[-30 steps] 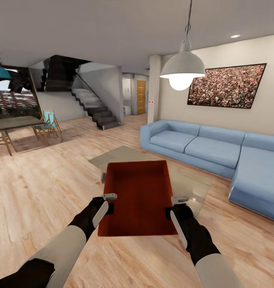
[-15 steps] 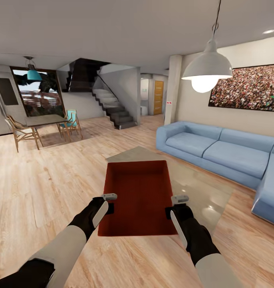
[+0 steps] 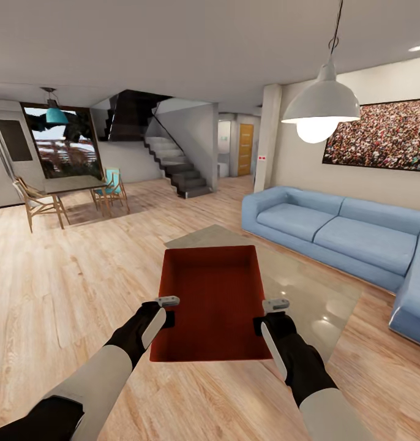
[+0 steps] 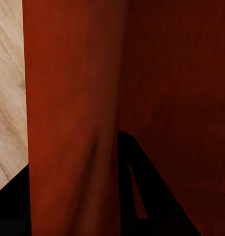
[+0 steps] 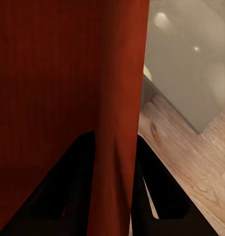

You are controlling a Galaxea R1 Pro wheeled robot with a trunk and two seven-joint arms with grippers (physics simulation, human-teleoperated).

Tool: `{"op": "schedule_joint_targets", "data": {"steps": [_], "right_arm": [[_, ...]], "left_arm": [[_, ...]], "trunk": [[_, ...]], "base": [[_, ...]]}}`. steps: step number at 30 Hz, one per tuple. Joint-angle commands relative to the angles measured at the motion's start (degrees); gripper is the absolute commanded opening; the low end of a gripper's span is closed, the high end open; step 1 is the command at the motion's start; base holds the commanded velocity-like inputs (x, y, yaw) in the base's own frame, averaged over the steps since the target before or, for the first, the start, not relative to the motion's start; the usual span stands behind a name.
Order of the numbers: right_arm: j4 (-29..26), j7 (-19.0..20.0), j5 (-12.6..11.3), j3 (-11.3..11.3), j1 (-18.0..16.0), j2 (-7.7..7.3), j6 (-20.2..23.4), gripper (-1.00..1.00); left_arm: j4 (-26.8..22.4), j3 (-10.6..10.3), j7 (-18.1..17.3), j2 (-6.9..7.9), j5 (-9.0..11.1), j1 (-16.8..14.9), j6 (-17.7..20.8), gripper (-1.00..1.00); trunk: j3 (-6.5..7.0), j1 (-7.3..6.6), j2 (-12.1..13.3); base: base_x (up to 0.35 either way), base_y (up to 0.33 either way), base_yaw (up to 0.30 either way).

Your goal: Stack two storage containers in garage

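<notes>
One orange-red storage container (image 3: 213,300) hangs level in front of me, above the light wood floor of the living room. My left gripper (image 3: 167,311) is shut on its left wall and my right gripper (image 3: 265,315) is shut on its right wall. In the left wrist view the container's wall (image 4: 73,123) runs between the dark fingers (image 4: 151,196). The right wrist view has the other wall (image 5: 117,98) pinched between its fingers (image 5: 68,191). The garage is out of view.
A low glass coffee table (image 3: 314,294) stands just beyond and right of the container. A blue sofa (image 3: 332,223) lines the right wall under a pendant lamp (image 3: 320,110). Far left are a dining table with chairs (image 3: 69,187). Stairs (image 3: 173,168) and a wooden door (image 3: 245,150) are ahead.
The whole view swung left, so the sofa, lamp, stairs and dining table slid right. Both grippers and the container kept their places.
</notes>
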Motion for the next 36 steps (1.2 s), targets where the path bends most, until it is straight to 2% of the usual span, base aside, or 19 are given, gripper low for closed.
{"op": "schedule_joint_targets", "data": {"steps": [1,5,16,36], "right_arm": [[-2.3,0.5,-3.2,0.3,0.0,-0.03,-0.7,-1.0],[-2.4,0.5,-3.2,0.3,0.0,-0.03,-0.7,-1.0],[-2.3,0.5,-3.2,0.3,-0.1,-0.03,-0.7,-1.0],[-2.3,0.4,-3.2,0.3,0.0,-0.03,-0.7,-1.0]], "left_arm": [[0.1,-1.0,0.1,0.16,-0.6,0.0,2.2,-1.0],[0.2,-1.0,0.1,0.2,-0.6,0.0,2.2,-1.0],[0.2,-1.0,0.0,0.25,-0.6,0.0,2.2,-1.0],[0.2,-1.0,0.0,0.25,-0.6,0.0,2.2,-1.0]], "trunk": [[0.0,0.0,0.0],[0.0,0.0,0.0],[0.0,0.0,0.0],[0.0,0.0,0.0]], "base": [[0.0,0.0,0.0],[0.112,0.001,0.0],[0.318,0.111,0.0],[0.276,0.235,0.0]]}}
